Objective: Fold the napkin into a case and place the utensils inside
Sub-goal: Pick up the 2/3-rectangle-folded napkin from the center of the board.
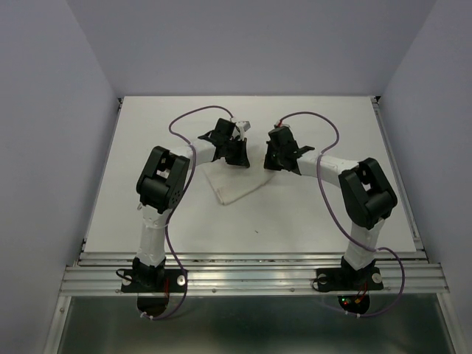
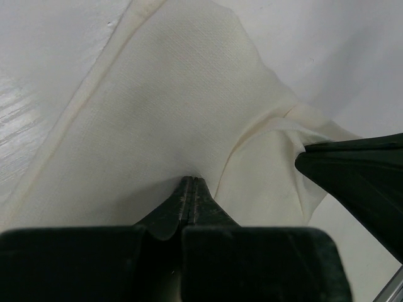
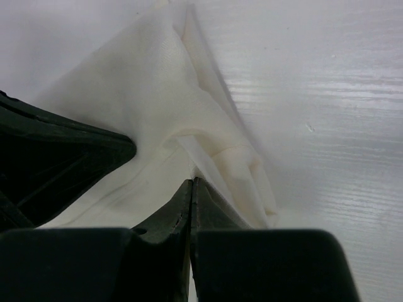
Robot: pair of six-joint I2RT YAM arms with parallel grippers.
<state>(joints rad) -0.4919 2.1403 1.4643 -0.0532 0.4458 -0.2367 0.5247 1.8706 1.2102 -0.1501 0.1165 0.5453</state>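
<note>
Both the left tool [image 2: 192, 184] and the right tool [image 3: 191, 184] are clamped shut on the thin, soft white napkin [image 2: 157, 94]. It bunches between them.

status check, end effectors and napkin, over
Left end effector shut on napkin edge. Right end effector shut on it too. Nothing in the way.
</note>
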